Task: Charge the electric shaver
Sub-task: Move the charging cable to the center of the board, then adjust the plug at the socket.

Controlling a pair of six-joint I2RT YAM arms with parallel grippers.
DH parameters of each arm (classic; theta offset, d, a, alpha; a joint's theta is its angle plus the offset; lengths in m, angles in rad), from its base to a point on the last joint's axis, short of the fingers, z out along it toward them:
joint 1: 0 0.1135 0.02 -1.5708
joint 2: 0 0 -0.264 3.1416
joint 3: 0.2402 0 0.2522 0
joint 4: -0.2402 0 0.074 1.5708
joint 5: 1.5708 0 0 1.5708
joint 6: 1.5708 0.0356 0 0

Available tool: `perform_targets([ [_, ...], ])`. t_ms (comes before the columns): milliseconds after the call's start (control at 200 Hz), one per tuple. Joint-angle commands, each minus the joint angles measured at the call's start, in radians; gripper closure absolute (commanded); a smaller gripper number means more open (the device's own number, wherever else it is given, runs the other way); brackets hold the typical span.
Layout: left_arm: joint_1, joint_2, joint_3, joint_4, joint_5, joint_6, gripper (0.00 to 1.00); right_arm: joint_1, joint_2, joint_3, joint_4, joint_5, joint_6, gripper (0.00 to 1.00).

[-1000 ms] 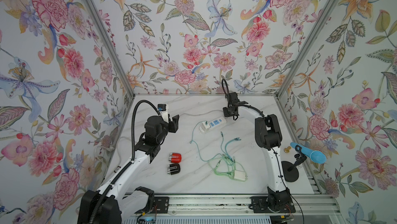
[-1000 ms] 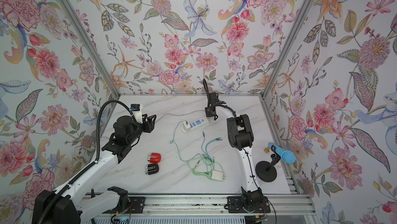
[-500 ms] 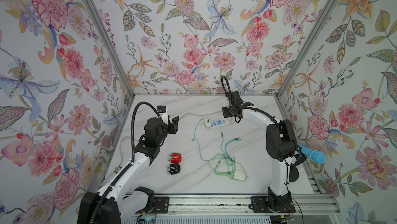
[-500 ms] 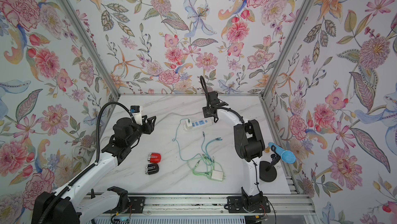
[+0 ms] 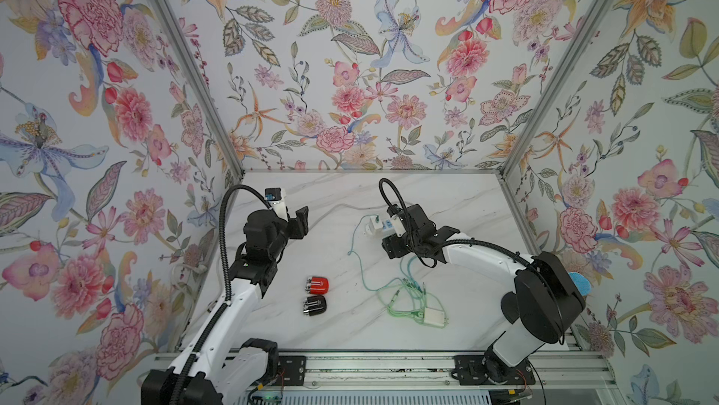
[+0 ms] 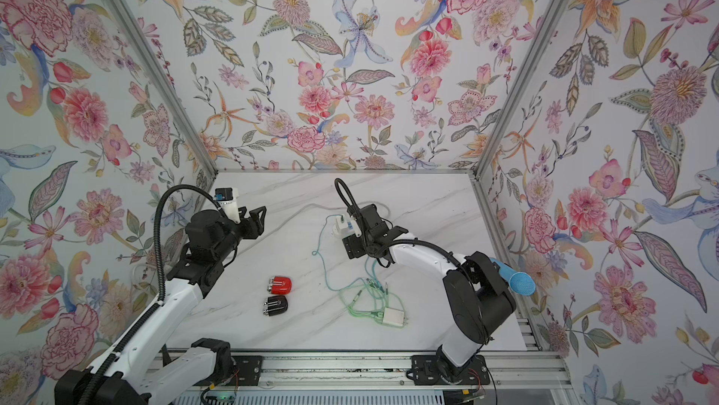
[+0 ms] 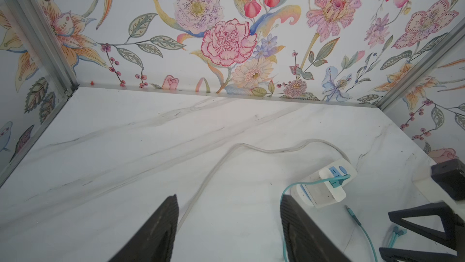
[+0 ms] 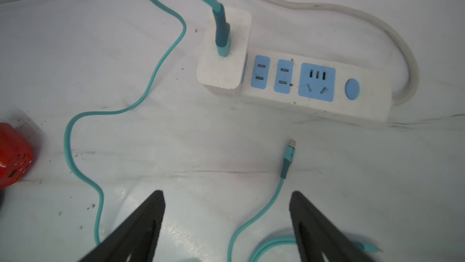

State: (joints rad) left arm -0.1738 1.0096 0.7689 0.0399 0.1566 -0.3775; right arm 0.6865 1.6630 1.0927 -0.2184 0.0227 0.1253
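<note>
Electric shavers, two of them, one red (image 5: 318, 285) and one black (image 5: 315, 304), lie just beside each other on the bench (image 5: 447, 197), well apart from the single power strip (image 8: 319, 89). One white charger (image 8: 224, 54) is plugged into the strip's end, and one teal cable (image 8: 75, 127) runs from it. The right hand (image 8: 226, 192) hangs near the strip, spread wide and empty. The left hand (image 7: 229, 197), farther from the strip, is also spread and empty.

2 white arms (image 5: 238, 307), black joints (image 5: 542, 306), corrugated black cables (image 5: 223, 243).
</note>
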Motion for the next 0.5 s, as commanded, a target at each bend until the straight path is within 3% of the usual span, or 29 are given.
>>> perform_targets([
  [0, 0.007, -0.018, 0.105, -0.087, 0.002, 0.067, 0.32, 0.008, 0.06, 0.064, 0.07, 0.027, 0.028, 0.2],
  [240, 0.028, -0.047, 0.079, -0.123, -0.026, 0.111, 0.3, 0.008, 0.201, 0.19, 0.094, 0.033, 0.017, 0.23],
  [490, 0.042, -0.066, 0.088, -0.159, -0.022, 0.149, 0.29, 0.004, 0.31, 0.303, 0.083, 0.102, 0.017, 0.33],
])
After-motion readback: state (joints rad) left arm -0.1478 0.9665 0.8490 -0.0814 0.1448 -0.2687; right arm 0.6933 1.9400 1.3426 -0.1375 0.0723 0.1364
